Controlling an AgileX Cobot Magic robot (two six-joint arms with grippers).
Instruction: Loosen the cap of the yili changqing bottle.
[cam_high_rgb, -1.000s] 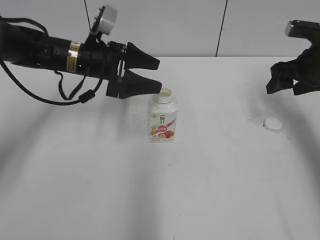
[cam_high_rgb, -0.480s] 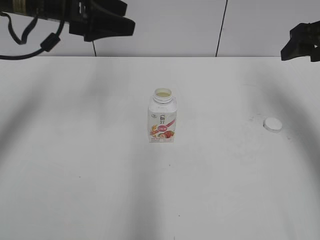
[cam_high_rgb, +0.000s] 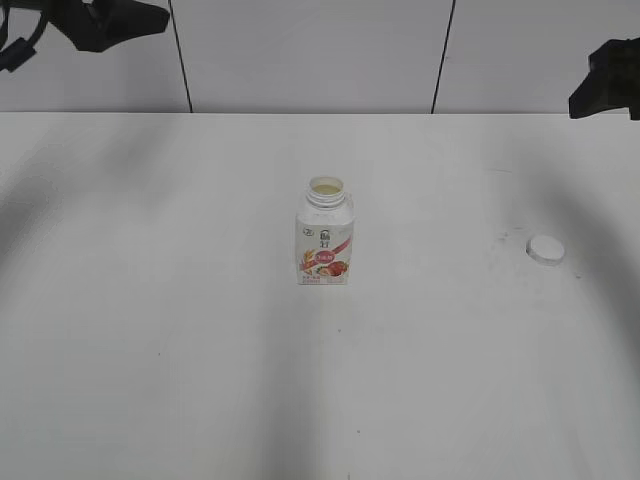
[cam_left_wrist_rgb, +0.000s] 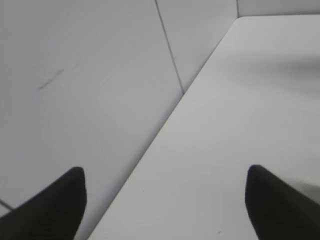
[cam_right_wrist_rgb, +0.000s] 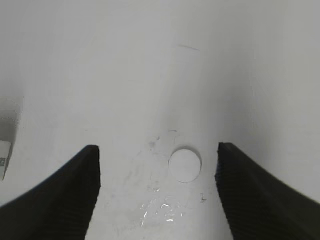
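While both claws hung spread and empty, left claw (cam_left_wrist_rgb: 165, 200) far left, right claw (cam_right_wrist_rgb: 157, 190) far right, the yili changqing bottle (cam_high_rgb: 325, 234) stood uncapped mid-counter (cam_high_rgb: 150, 380), the cap (cam_high_rgb: 545, 249) well to its right.

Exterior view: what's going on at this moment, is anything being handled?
Nothing is held. The yili changqing bottle stands upright mid-table with its neck open. Its white cap lies flat on the table off to the right, apart from the bottle. The left gripper and the right gripper are both up near the back corners, jaws open and empty; the right one looks down on the cap.
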